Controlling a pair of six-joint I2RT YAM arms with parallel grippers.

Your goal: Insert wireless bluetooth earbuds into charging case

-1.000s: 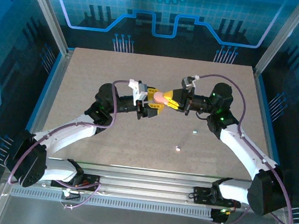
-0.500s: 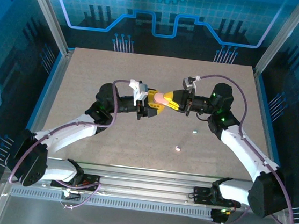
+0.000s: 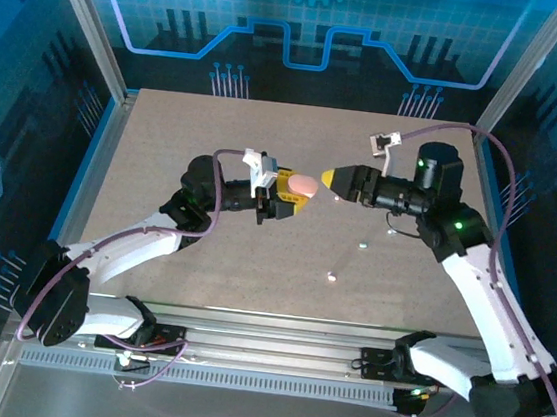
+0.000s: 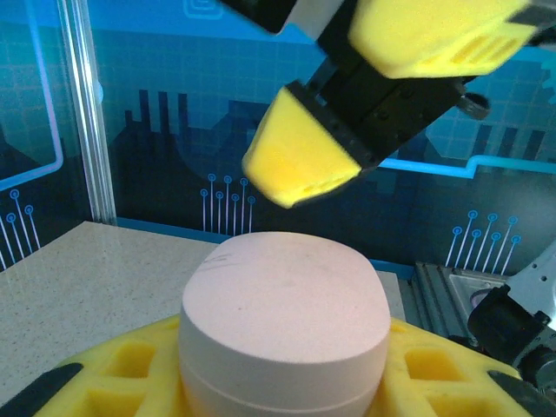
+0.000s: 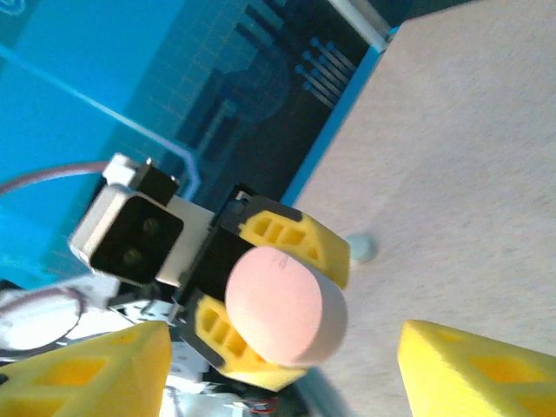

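Earbuds: 4 tiny pale nubs loose on the counter, right of centre, in front of the right arm. 1 is greenish-pale; another nub is whitish, nearer the arm bases and a bit left. Near each other, not touching. All lie bare on the counter, well apart from either tool, not in the case. Right wrist view shows 1 pale nub on the counter just past the case; cannot tell which of the 4.

Charging case: pink pebble-like oval, held up off the counter around the middle. Thin seam runs round its lower part in the left wrist view; lid looks closed. Left tool is clamped on the case, yellow pads pressed against both sides of its lower half. Right tool faces the case from the right, its tip just beside it with a small gap, no contact. Its 2 yellow fingers stand wide apart, nothing between them. In the left wrist view the same fingers hang above the case, apart from its top.
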